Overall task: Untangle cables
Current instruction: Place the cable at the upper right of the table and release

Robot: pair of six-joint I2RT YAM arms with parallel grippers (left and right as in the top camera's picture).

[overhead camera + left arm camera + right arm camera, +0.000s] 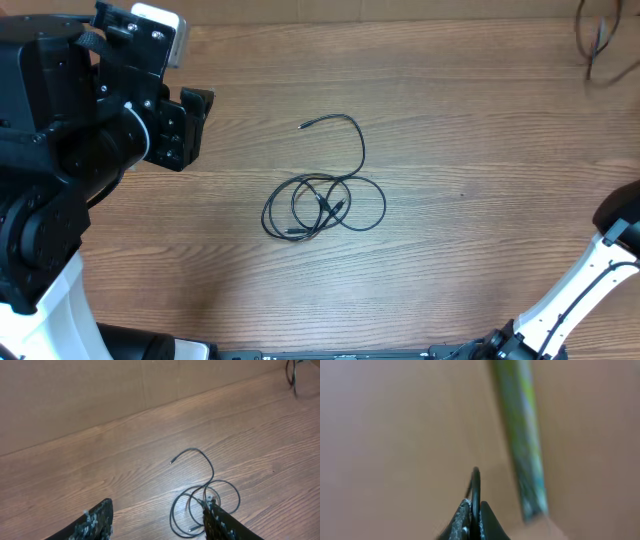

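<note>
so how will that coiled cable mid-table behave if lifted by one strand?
Probably floppy: the cable lies in loose overlapping loops, so it would likely sag and trail, not lift as one. Thin and seemingly light; a push may just slide the whole coil on the smooth table.

A smooth, faintly glossy wood-grain counter (480, 150) bears thin black plastic-sheathed cables (325, 200) with a silvery metal tip; matt brown cardboard (75, 400) stands behind, and the fingers (97, 522) of the left gripper (157, 510) are rough, pale-flecked black.
</note>
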